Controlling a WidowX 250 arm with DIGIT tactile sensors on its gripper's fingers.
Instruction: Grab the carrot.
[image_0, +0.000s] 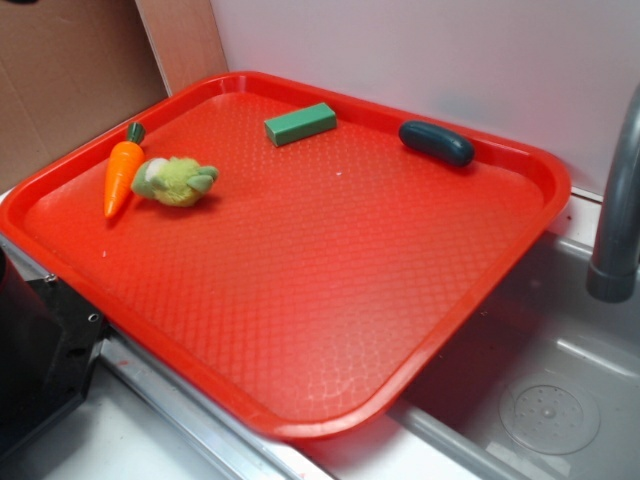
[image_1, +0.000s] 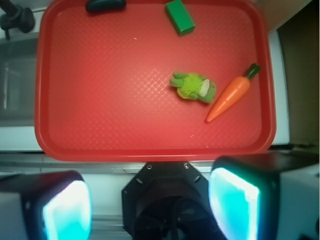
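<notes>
Smooth tapered carrot (image_1: 229, 99) beside fuzzy plush (image_1: 194, 87) on textured tray (image_1: 100, 100); end effector (image_1: 150, 205) spread.

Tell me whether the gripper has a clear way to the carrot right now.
Probably yes. The carrot lies uncovered on the red tray, nothing above it. The open gripper hangs off the tray's near edge. Only the plush toy crowds one side.
</notes>
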